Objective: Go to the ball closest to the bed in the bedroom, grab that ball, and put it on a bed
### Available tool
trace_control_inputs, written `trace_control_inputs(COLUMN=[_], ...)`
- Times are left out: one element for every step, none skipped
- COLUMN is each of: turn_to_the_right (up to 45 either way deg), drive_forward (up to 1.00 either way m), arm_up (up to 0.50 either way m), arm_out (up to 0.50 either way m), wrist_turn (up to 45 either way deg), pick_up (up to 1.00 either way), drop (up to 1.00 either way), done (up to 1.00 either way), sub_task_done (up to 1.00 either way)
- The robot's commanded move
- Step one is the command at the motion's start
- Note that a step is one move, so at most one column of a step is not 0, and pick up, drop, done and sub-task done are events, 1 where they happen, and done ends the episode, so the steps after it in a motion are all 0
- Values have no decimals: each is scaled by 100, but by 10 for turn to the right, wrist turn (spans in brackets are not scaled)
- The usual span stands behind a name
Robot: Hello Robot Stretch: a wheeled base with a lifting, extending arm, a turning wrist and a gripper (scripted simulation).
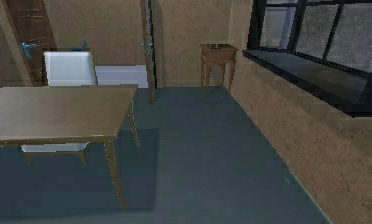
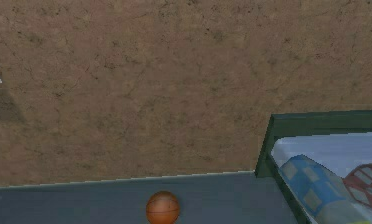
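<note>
An orange ball (image 2: 163, 208) with dark seams lies on the grey-blue floor near the bottom of the arm side view, close to the brown wall. To its right stands a bed (image 2: 324, 160) with a dark frame, a pale sheet and a patterned blue and cream cover (image 2: 319, 190).
In the forward view a wooden table (image 1: 54, 108) stands at the left with a white chair (image 1: 70, 68) behind it. A small wooden side table (image 1: 218, 62) stands by the far wall beside a doorway (image 1: 122, 75). A dark window ledge (image 1: 309, 75) runs along the right wall. Open floor (image 1: 214, 160) lies between.
</note>
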Motion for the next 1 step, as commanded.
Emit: trace_control_inputs(turn_to_the_right=[0], drive_forward=[0], arm_up=[0], arm_out=[42], wrist_turn=[0], pick_up=[0], drop=[0], done=[0], sub_task_done=[0])
